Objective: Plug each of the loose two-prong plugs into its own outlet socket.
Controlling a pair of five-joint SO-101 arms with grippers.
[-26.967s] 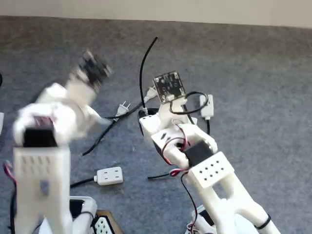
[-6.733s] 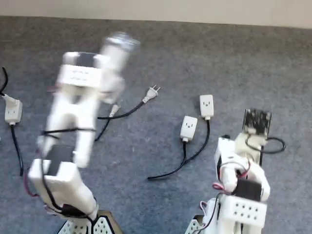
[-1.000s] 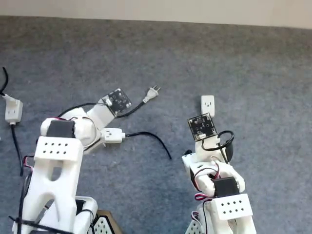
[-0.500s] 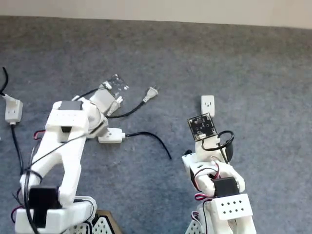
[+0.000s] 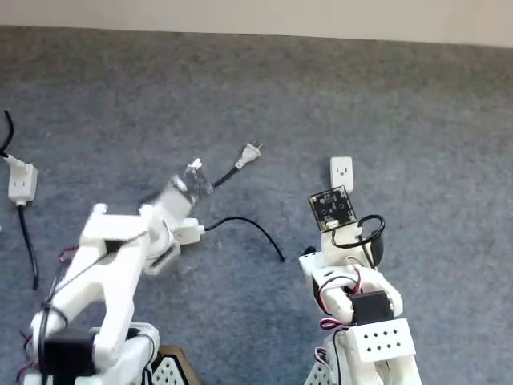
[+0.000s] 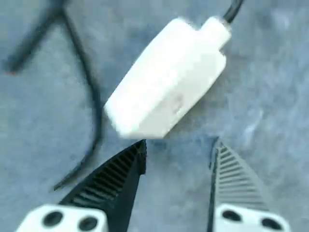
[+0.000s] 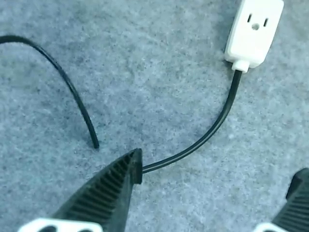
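A white outlet socket (image 6: pixel 166 84) lies on the grey carpet just beyond the tips of my left gripper (image 6: pixel 178 144), which is open and holds nothing. In the high view this socket (image 5: pixel 188 233) sits beside the left arm's wrist (image 5: pixel 178 196), with its short black cord (image 5: pixel 248 228) trailing right. A loose two-prong plug (image 5: pixel 252 151) lies farther back, its cord running toward the left arm. My right gripper (image 7: pixel 219 164) is open above the carpet. A second white socket (image 7: pixel 253 31) lies ahead of it, and that socket's cord (image 7: pixel 212 130) curves to one finger.
A third white socket (image 5: pixel 20 183) with a black cord lies at the far left edge. The second socket (image 5: pixel 341 171) sits just beyond the right arm's camera board (image 5: pixel 333 207). A loose cord end (image 7: pixel 72 87) lies near the right gripper. Open carpet stretches across the back.
The left arm has swung and drawn back toward the socket near its base. That socket has moved farther back and turned around. The right arm has also moved.
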